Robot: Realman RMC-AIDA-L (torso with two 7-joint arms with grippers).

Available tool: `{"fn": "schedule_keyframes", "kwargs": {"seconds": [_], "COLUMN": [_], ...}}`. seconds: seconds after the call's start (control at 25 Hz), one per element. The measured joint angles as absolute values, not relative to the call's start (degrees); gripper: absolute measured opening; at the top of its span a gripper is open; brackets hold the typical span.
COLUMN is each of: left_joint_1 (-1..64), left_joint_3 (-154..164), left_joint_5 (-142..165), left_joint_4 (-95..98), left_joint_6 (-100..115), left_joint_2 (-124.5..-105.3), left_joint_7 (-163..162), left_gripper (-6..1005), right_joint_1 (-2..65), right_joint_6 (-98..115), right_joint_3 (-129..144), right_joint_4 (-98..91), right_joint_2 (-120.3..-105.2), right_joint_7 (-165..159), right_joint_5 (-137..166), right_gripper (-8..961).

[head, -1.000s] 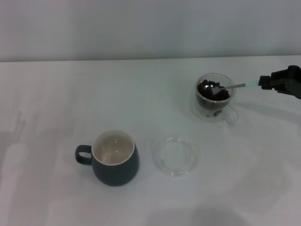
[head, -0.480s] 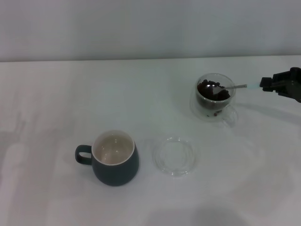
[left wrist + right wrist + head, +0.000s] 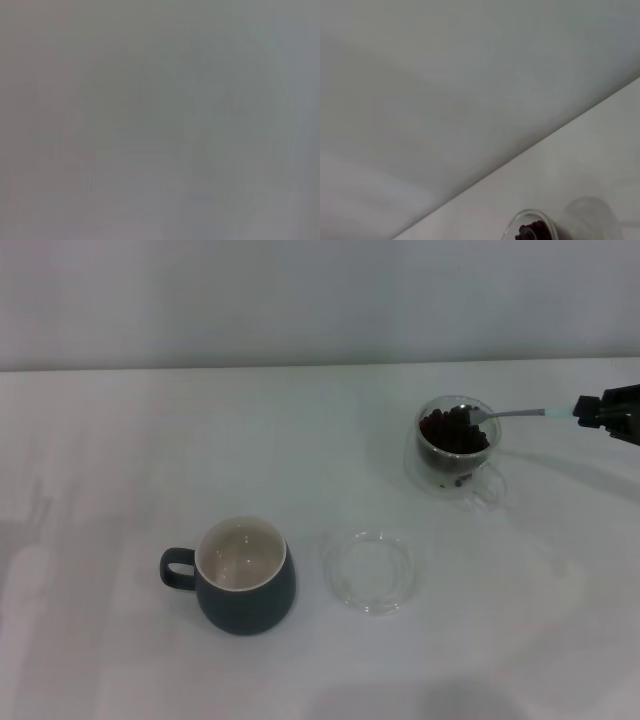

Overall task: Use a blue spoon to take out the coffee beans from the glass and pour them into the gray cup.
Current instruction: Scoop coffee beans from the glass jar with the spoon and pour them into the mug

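Right claw [image 3: 600,412] at the surface's right edge is clamped on the blue spoon [image 3: 520,414]'s handle end; its bowl rests over the coffee beans [image 3: 455,432] in the glass [image 3: 457,445]. Spoon stiff, light; beans loose, likely to roll off.

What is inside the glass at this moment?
The glass holds a heap of coffee beans; the blue spoon bowl sits at its rim. The beans hide the glass's bottom.
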State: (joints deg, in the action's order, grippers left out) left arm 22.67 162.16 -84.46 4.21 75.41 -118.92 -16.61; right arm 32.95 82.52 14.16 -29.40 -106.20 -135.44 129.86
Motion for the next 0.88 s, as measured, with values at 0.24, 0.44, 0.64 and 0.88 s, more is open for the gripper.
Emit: {"fn": "schedule_keyframes", "kwargs": {"seconds": [0.24,0.44,0.64,0.88], "left_joint_1": [22.7,22.7,22.6,22.4], "left_joint_3": [162.2,162.2,162.2,162.2], "left_joint_5": [-84.5,-84.5,-84.5,-84.5], "left_joint_4": [4.2,4.2,4.2,4.3], "left_joint_6": [75.4,75.4,75.3,75.1], "left_joint_2": [-118.91,-118.98,-119.07,-119.21], "left_joint_7": [-16.6,-16.6,-16.6,-16.6], "left_gripper": [802,803,803,802], "right_joint_1": [32.4,33.0,34.8,37.9], "right_joint_6": [85.0,89.8,93.6,97.0], "right_joint_3": [14.4,14.8,17.6,21.8], "right_joint_4": [-26.8,-27.0,-27.3,-30.6], "right_joint_2": [-104.56,-104.62,-105.49,-108.73], "right_joint_7": [-135.3,-135.2,-135.0,-134.8], "right_joint_5": [127.5,127.6,127.3,127.2], "right_gripper": [146,146,146,146]}}
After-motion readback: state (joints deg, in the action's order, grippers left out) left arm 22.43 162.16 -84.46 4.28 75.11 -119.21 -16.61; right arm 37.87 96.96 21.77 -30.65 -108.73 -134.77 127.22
